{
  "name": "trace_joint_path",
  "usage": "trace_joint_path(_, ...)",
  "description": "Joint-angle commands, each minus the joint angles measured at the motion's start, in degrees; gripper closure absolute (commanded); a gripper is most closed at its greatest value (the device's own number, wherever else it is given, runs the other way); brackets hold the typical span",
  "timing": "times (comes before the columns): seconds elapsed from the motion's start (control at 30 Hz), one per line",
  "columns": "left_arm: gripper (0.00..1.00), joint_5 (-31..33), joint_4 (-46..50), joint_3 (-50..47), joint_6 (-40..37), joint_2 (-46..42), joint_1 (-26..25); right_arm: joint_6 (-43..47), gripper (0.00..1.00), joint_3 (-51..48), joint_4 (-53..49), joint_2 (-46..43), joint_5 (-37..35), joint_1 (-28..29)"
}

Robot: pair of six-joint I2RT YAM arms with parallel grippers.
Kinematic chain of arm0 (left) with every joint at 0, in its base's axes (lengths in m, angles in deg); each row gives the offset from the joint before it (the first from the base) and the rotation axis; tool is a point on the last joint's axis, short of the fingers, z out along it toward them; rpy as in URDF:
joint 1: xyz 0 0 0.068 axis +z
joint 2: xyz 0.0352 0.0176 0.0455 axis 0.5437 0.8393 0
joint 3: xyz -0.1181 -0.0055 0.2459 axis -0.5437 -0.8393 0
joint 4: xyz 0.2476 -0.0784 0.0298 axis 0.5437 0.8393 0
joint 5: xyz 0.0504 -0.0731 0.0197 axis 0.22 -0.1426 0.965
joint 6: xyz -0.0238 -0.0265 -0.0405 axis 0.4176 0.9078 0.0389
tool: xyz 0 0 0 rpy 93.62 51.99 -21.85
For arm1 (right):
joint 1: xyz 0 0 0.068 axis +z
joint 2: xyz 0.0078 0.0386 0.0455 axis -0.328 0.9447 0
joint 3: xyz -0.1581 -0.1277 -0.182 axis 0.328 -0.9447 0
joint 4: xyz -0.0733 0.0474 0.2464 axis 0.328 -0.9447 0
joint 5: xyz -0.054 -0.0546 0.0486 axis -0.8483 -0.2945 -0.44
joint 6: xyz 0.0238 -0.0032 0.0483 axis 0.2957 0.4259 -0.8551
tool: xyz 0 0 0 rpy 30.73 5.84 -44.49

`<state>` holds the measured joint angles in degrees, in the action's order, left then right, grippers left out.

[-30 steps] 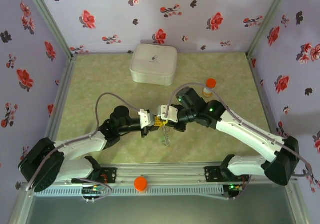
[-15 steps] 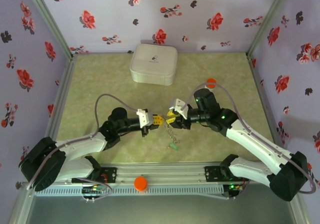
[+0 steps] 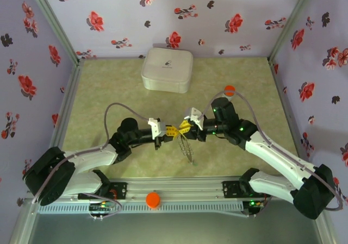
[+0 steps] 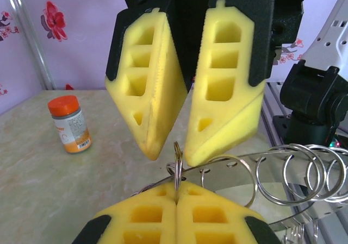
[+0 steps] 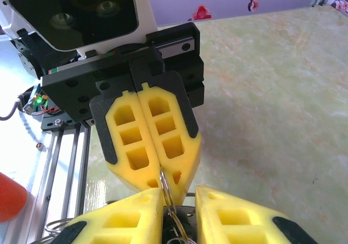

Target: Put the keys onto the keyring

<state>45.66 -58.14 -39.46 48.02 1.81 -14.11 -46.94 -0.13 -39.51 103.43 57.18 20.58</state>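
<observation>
Left gripper [image 4: 176, 188]: jaws fully together, pads pinching a small wire loop [image 4: 177, 158] that stands edge-on and upright out of the seam. I judge this loop to be one of the row of loops along the keyring [image 3: 185, 145], so the left arm has the keyring. Right gripper [image 4: 175, 152]: jaws part open and holding nothing, tips facing the left's tips and straddling the top of the loop without clearly touching it. Key relation: the loop lies straight ahead of the right gripper, between its fingertips, with its plane along the gap, so any closing lands on the loop's flat sides. The right gripper is the free one and the nearer to act. The keyring's body trails down and toward the arm bases from the pinch point, long axis running away from the case [image 3: 166, 70]. Its lower end hangs free above the table [image 3: 109, 92]. The keys I cannot tell apart from that hanging bundle. Both grippers meet on the near side of the case, a little to its right and well apart from it. Containers: the case is shut, contents hidden. The bottle [image 3: 228, 93] is capped and stands nearer than the case and to its right, contents not visible.
</observation>
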Motion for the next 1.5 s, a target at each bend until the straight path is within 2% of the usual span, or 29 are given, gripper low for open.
trace_joint_path(0.0,1.00,-2.09,-4.73,0.37,0.78,0.12,-0.15,1.59,0.79,-0.44,-0.67,-0.23,-1.88,-0.09)
trace_joint_path(0.13,1.00,-2.16,-1.48,1.10,-1.25,0.08,-0.15,4.59,0.81,0.49,-3.15,-0.75,-3.55,-0.09)
trace_joint_path(0.3,1.00,-2.24,5.01,2.34,-5.41,-0.23,-0.19,9.69,0.77,1.56,-5.73,-2.93,-3.88,-0.02)
trace_joint_path(0.5,1.00,-2.40,8.28,3.42,-7.58,0.08,-0.15,18.15,0.75,5.98,-15.02,-2.50,-10.48,3.81)
trace_joint_path(0.93,1.00,-3.02,10.62,4.06,-8.57,-0.55,-0.24,18.01,0.74,8.04,-15.57,2.04,-11.62,5.63)
trace_joint_path(1.2,1.00,-3.14,10.18,4.04,-8.43,-0.53,-0.26,18.04,0.75,9.28,-17.29,4.47,-9.77,5.70)
trace_joint_path(1.47,1.00,-3.39,10.18,4.24,-8.23,-0.65,-0.28,19.15,0.79,10.64,-18.60,6.91,-10.22,5.65)
